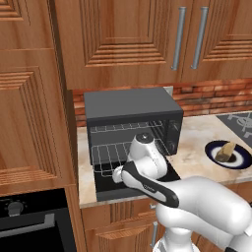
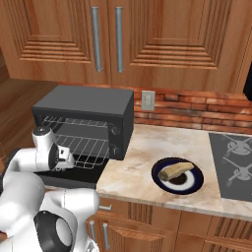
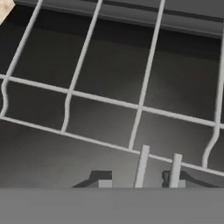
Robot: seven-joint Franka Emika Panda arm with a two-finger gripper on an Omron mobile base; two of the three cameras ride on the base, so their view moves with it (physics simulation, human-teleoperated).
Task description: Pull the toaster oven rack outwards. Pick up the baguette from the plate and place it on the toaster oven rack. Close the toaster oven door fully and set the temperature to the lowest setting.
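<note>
Base views: bright, even light, colors warm. Toaster oven [image 1: 133, 104] top mid-grey, cavity darker. Soft bright patches on the countertop [image 2: 133, 165]. Hand view: dim, near-colorless, faint pale glow on the dark surface behind the rack [image 3: 140, 107], wires slightly soft.

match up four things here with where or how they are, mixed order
1. baguette
2. plate
3. oven door
4. rack

A. pale grey wire grid
B. lying on the plate
C. dark rim, on the counter
D. lowered open

1-B, 2-C, 3-D, 4-A
</note>
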